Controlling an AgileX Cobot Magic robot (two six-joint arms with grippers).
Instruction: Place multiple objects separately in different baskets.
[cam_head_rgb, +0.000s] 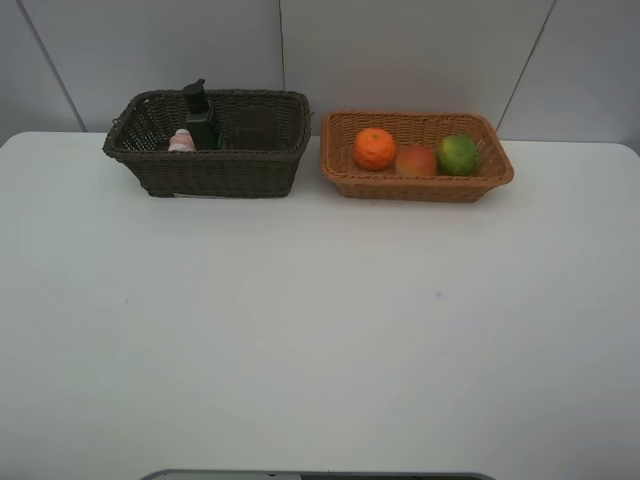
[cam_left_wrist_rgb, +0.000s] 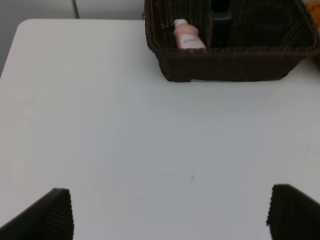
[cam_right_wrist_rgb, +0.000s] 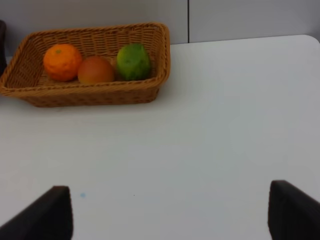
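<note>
Left gripper: fingers spread wide, nothing between them, hanging over bare table on the near side of the dark brown basket, well apart from it. Right gripper: also wide and empty, over bare table near-side of the orange-tan basket, well apart. Neither arm shows in the high view, so both look pulled back toward the robot, which fits a sort that is done or nearly so.

Landmark = dark brown basket. Inside it, at its left part: dark green pump bottle upright, taller than the rim, pump head sticking out; small pink bottle just beside it, further left, tipped at a slant. No mauve cup visible in any view; could be hidden behind the basket wall, cannot tell.

Orange-tan basket sits just right of the dark one, rims close, not clearly touching. In it, a row: orange nearest the dark basket, red-yellow fruit in the middle, green fruit furthest. The three sit close together.

Grouping reads as bottles in the deep basket (the high wall props the tall pump bottle), fruit in the shallow one. No loose items show on the table.
</note>
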